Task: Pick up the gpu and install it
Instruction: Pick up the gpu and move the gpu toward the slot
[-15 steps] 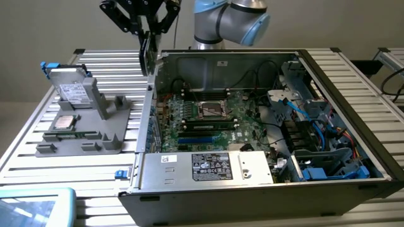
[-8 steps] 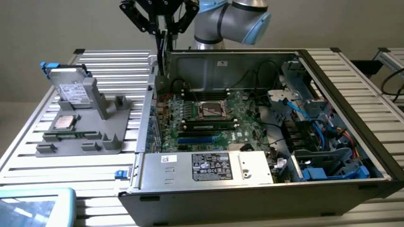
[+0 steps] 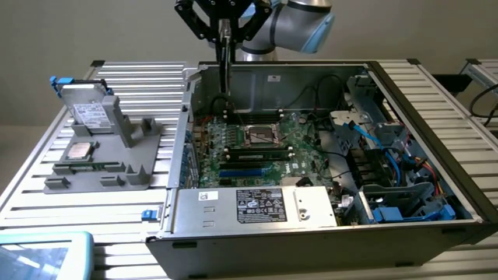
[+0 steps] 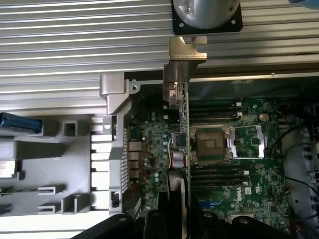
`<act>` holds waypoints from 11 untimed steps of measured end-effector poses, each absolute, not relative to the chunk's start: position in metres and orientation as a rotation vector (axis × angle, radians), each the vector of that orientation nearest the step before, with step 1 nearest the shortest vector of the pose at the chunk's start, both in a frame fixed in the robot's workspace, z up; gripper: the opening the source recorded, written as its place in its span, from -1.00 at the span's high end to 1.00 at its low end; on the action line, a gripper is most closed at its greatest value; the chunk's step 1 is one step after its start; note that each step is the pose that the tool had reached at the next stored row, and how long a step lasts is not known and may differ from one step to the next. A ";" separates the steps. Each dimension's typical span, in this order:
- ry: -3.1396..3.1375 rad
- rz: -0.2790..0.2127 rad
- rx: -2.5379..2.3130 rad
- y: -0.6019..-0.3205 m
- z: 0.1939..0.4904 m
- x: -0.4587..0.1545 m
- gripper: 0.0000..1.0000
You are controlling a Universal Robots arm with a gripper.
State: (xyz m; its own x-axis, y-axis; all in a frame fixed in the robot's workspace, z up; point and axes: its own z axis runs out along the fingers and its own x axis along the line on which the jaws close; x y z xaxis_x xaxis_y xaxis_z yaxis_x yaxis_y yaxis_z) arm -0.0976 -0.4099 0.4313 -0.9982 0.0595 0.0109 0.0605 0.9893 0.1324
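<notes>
Closest, the pincer [image 4: 185, 221] was clamped on the gpu [image 4: 179, 97], which hung edge-on straight beneath it, over the motherboard [image 4: 249, 179] inside the open case [image 3: 311, 251]. Gripped by one thin end, the card could swing and strike the processor socket [image 4: 212, 144] below.

Dell logo [image 4: 247, 190] on the motherboard [image 4: 259, 172], power supply label [image 3: 260, 205] illegible

We see an open computer case [image 3: 327, 248] on a metal desk [image 3: 46, 204]. Inside it lies a green motherboard [image 3: 257, 154], with blue cables [image 3: 397, 169] beside it. At the exterior view's left, a grey holder [image 3: 116, 175] carries a silver drive [image 3: 87, 114] standing up and a small square chip [image 3: 80, 150] lying flat.
</notes>
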 end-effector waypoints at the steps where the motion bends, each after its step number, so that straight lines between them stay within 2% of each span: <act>1: -3.125 -0.208 -0.094 -0.410 0.431 -0.093 0.45; 11: -3.112 -0.207 -0.095 -0.413 0.431 -0.049 0.45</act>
State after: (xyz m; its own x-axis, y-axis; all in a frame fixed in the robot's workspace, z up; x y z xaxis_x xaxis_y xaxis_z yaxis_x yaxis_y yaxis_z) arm -0.0485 -0.4125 0.4309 -0.9979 0.0595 0.0248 0.0623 0.9893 0.1316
